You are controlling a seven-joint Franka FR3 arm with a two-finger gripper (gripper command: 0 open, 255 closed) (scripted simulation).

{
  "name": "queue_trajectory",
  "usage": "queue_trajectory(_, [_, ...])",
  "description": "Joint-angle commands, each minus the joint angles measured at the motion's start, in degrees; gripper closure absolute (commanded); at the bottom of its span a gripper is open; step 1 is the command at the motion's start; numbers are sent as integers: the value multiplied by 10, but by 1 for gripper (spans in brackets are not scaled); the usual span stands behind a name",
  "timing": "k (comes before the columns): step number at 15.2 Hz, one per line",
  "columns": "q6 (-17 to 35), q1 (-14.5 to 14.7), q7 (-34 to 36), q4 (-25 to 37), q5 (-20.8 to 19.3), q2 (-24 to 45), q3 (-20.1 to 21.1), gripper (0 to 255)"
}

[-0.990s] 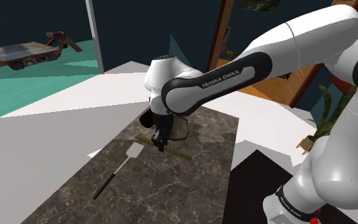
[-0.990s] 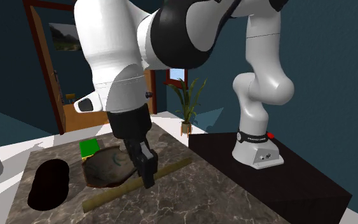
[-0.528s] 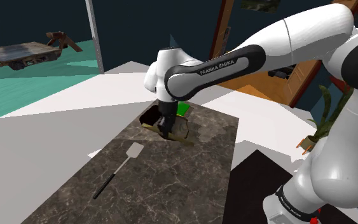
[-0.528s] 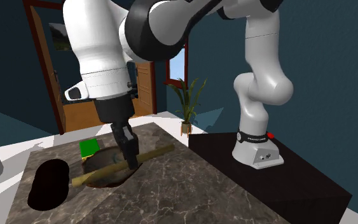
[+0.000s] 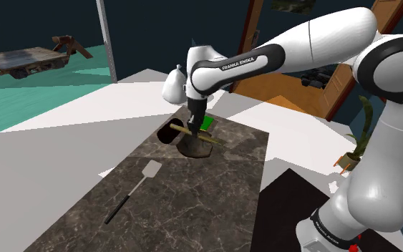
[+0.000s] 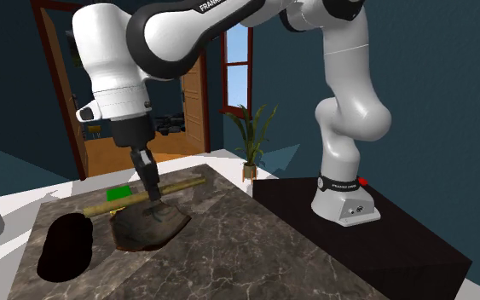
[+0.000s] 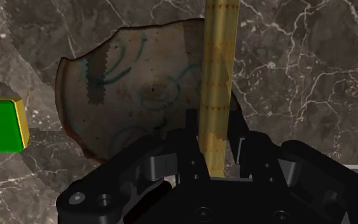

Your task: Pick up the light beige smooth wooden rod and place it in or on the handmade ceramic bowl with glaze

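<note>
Above the brown bowl [image 6: 151, 227] on the marble desk [image 6: 255, 249], my gripper [image 6: 153, 197] clamps the tan rod [image 6: 183, 184]; I read "FRANKA EMIKA" along the arm [image 5: 244, 59].

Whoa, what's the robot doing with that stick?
The white robot arm's black gripper is shut on a yellowish-tan rod. It grips the rod near the middle and holds it roughly level over a brownish bowl with blue-green swirls. The rod has not been let go yet. A green block sits beside the bowl on the dark marbled table.
</note>
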Motion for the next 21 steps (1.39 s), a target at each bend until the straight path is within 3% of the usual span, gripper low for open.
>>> queue_trajectory(1, [-11,-14,-23,28,-5,19,-11,255])
queue_trajectory(3, [-19,-23,-38,49,-8,33,-18,255])
queue_trajectory(17, [75,-20,-39,7,-16,85,-21,255])
queue_trajectory(21, [75,-20,-39,7,-16,85,-21,255])
